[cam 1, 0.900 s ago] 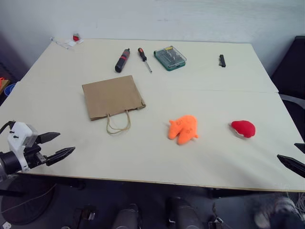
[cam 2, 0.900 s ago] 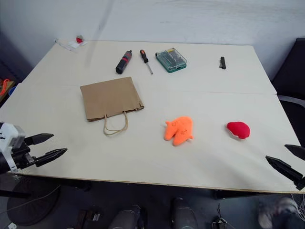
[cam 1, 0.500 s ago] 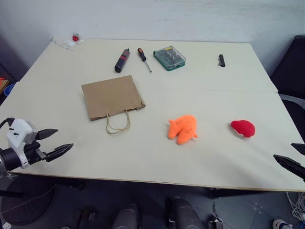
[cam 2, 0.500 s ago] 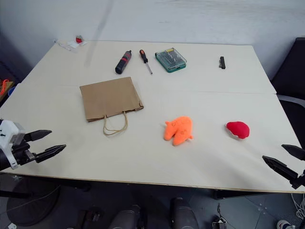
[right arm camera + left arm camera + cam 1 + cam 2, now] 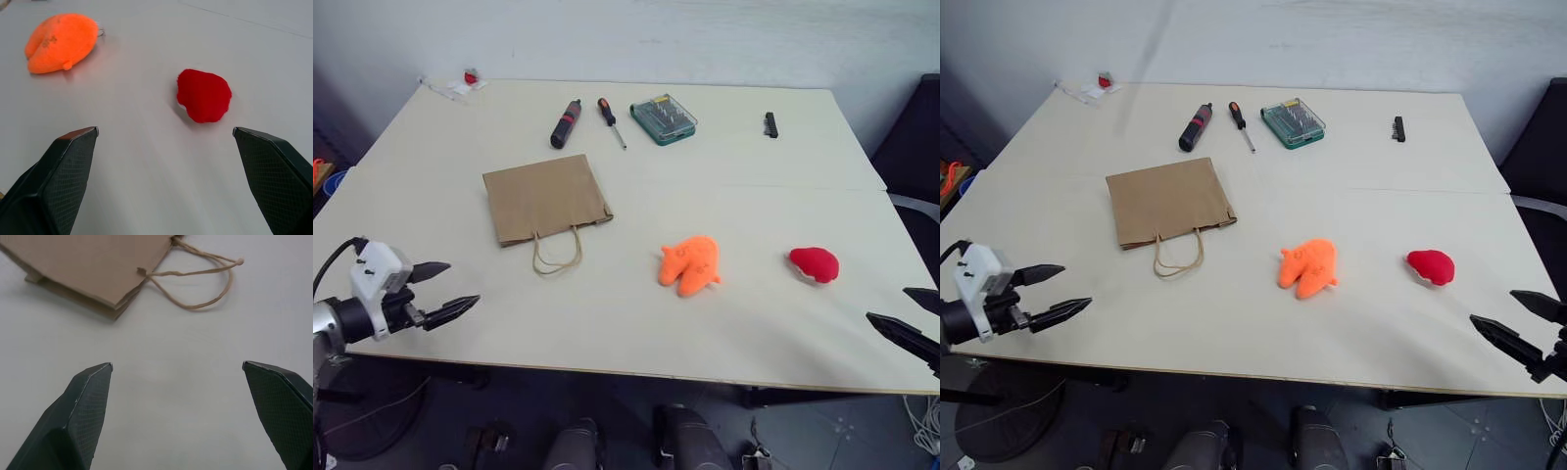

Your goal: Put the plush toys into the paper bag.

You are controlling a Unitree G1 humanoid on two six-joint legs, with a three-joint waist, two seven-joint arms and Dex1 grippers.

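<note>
- A pale table (image 5: 607,323) filled the middle of the room.
- At its far side lay a black-and-red driver (image 5: 566,123), with an orange-handled screwdriver (image 5: 610,120) just beside it.
- Next along sat a green bit case (image 5: 663,118).
- Well apart to the right lay a small black piece (image 5: 771,124).
- A small red item (image 5: 469,77) rested at the far left corner.

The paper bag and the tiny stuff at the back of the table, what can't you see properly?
- Paper bag: lies flat, so its inside is hidden in the head views; the left wrist view cuts it off at the edge.
- Small black thing at the far edge: too small to identify.
- Red and white bits in the far left corner: too small to tell.
- Green case: contents too small.
</note>
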